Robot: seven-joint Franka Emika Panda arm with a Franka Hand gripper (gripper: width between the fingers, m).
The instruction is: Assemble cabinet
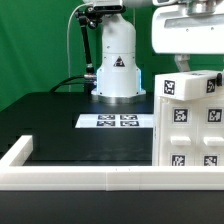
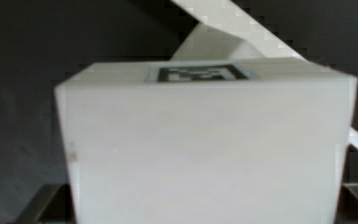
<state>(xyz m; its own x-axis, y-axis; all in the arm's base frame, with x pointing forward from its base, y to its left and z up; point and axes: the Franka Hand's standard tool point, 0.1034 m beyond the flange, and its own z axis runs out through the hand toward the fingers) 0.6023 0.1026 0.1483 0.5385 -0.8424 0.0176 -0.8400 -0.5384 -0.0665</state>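
- Exterior view: the cabinet, a matte white boxy body, stands on the black table at the exterior view's right. Its facing side carries several small square black-and-white tags.
- Exterior view: the arm's white wrist housing hangs directly above the cabinet, with the gripper reaching down to the cabinet's top edge. The fingers themselves are too small and too dark against the body to make out, so the width of their gap cannot be read here.
- Exterior view: the robot's white base stands behind on the table, well apart from the cabinet. The marker board lies flat in front of the base, near the cabinet's left side but apart from it. A long white rail edges the table's near side and runs across in front of the cabinet.
- Wrist view: a large white block of the cabinet fills most of the picture, close under the camera, with one tag on its upper face. Another white piece slants behind it.
- Wrist view: dark finger tips show at the lower corners, one on each side of the block, so the block sits between them. They press on its sides.
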